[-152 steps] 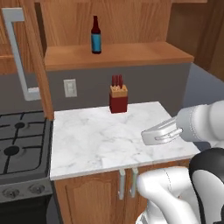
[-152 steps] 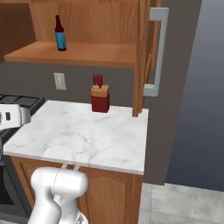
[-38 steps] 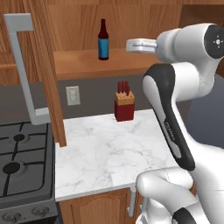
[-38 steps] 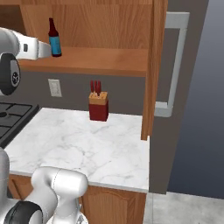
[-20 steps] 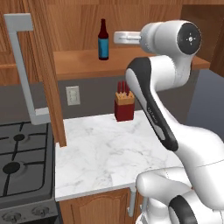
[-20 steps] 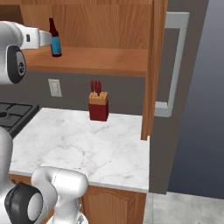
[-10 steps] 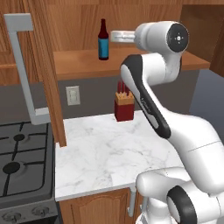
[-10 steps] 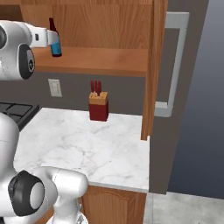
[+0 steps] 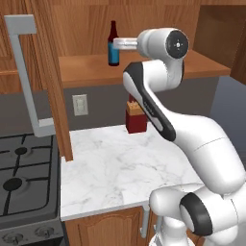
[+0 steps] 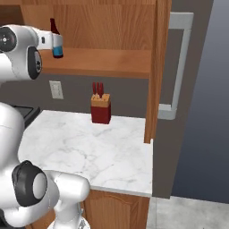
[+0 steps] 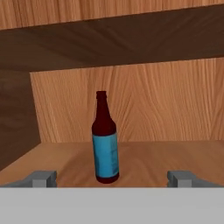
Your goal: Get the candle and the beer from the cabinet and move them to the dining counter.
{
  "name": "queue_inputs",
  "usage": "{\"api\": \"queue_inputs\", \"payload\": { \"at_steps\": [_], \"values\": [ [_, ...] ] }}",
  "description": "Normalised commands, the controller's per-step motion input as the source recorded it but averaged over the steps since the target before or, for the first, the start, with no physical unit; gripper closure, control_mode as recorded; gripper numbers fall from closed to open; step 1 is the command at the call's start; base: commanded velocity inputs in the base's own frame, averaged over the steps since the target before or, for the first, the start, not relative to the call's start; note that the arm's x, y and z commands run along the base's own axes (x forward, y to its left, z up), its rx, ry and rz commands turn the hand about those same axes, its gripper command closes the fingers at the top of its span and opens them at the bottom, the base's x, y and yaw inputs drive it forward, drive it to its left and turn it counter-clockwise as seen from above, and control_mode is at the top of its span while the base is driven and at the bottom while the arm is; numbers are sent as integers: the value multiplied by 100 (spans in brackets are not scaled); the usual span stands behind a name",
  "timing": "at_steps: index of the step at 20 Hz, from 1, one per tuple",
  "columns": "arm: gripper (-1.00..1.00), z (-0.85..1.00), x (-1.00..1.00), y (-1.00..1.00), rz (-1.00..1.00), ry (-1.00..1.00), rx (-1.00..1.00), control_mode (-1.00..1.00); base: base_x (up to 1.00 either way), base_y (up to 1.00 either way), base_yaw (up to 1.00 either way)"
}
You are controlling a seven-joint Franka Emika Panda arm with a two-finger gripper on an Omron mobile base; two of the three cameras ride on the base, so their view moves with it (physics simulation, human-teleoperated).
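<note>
Hand view: end effector [image 11: 109, 178] spread apart, beer [image 11: 105, 139] upright mid-shelf, free space both sides.

Red knife block [image 9: 136, 118] on small marble worktop [image 9: 120, 168], gas stove [image 9: 26, 182] alongside, wall outlet [image 9: 79, 104] behind

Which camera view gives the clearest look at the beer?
The hand view: the beer stands whole and upright on the cabinet shelf, label plain, between the open pincer tips. In the left base view the pincer hides part of it; in the right base view it is small.
</note>
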Motion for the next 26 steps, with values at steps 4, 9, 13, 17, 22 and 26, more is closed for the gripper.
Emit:
{"api": "queue_inputs", "payload": {
  "at_steps": [4, 9, 13, 17, 22, 26],
  "values": [
    [-100, -20, 44, 16, 0, 0, -1, -100, 0, 0, 0],
    [-100, -8, 43, 12, 0, 0, 0, -100, 0, 0, 0],
    [-100, 0, 42, 7, 0, 0, 0, -100, 0, 0, 0],
    [-100, 0, 42, 6, 0, 0, 0, -100, 0, 0, 0],
    [-100, -3, 38, 9, 0, 0, 0, -100, 0, 0, 0],
    [-100, -3, 26, 12, 0, 0, 0, -100, 0, 0, 0]
  ]
}}
